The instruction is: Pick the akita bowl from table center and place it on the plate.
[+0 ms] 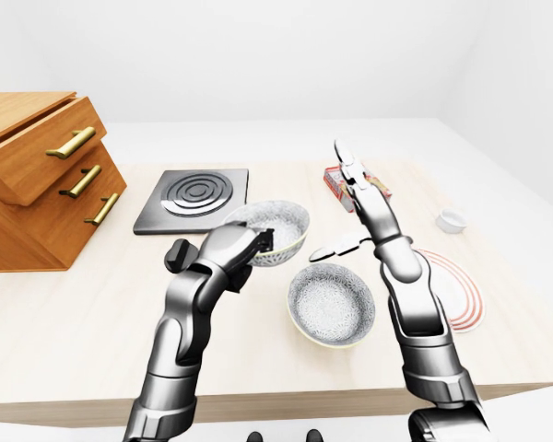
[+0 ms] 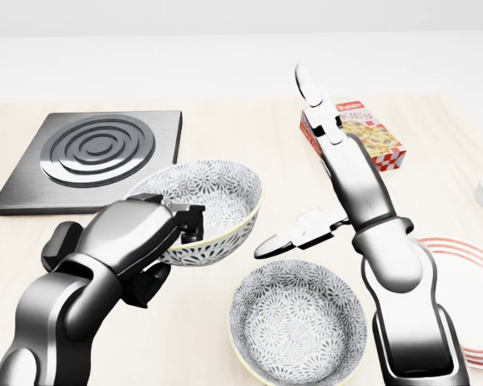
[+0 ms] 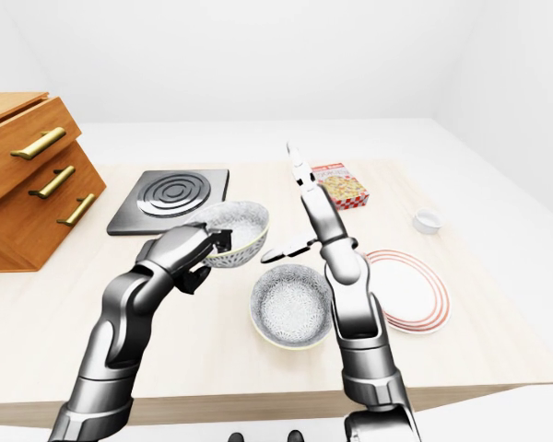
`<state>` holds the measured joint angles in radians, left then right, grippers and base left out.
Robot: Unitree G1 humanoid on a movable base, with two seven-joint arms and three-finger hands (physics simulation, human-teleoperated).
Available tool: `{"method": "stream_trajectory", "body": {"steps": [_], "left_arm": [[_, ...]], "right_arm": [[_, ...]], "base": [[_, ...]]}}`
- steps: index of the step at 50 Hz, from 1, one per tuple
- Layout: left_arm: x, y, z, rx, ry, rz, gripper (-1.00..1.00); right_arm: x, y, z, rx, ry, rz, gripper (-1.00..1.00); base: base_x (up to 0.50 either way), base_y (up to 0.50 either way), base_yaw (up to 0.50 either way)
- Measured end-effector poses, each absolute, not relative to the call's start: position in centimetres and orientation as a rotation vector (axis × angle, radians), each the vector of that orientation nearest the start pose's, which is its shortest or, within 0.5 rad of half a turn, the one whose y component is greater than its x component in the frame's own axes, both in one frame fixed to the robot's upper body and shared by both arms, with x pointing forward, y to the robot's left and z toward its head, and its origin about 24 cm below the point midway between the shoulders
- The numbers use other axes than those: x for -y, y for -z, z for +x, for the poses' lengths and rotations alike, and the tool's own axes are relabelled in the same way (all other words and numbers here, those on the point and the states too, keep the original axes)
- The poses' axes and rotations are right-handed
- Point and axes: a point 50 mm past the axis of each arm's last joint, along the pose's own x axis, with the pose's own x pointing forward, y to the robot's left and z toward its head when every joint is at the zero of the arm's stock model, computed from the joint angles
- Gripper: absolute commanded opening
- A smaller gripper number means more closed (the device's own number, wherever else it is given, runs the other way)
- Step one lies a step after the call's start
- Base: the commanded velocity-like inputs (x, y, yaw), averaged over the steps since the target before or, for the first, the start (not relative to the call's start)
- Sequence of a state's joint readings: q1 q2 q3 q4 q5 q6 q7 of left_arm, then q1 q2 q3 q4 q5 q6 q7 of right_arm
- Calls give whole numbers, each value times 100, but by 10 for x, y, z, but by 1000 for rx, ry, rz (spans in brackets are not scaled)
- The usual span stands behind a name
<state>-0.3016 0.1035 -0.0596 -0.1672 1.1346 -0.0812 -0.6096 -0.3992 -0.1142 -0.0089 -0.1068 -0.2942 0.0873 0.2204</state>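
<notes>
Left-eye view: the left hand (image 1: 229, 250) is closed on the near rim of the akita bowl (image 1: 278, 226), holding it tilted and clear of the table (image 1: 74, 313).

Head view: the held bowl hangs up and to the left of a second bowl (image 2: 298, 326), which rests on the table. The right hand (image 2: 346, 173) stands open, fingers upward, gripping nothing.

Right-eye view: the plate (image 3: 415, 295) lies well right of both bowls.

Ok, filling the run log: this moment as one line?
left hand: shut on akita bowl, above table | right hand: open, raised | second bowl: on table | plate: no bowl yet
</notes>
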Motion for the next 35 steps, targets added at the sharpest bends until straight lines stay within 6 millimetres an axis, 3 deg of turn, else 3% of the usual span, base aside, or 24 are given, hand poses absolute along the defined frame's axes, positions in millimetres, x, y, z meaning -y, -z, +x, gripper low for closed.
{"method": "stream_trajectory", "body": {"steps": [14, 32, 34, 35], "left_arm": [[-109, -151, 289, 203, 429, 1358, -100], [-104, -165, 288, 251, 410, 1366, -100], [-103, -166, 287, 257, 405, 1367, -100], [-103, -167, 286, 260, 402, 1368, -100]], "right_arm": [[116, -161, 312, 321, -317, -704, 100], [105, -151, 307, 262, -396, -801, 100], [106, -150, 307, 259, -394, -808, 67], [106, -150, 307, 257, -391, -812, 25]], "base": [[0, 0, 0], [0, 0, 0], [0, 0, 0], [0, 0, 0]]}}
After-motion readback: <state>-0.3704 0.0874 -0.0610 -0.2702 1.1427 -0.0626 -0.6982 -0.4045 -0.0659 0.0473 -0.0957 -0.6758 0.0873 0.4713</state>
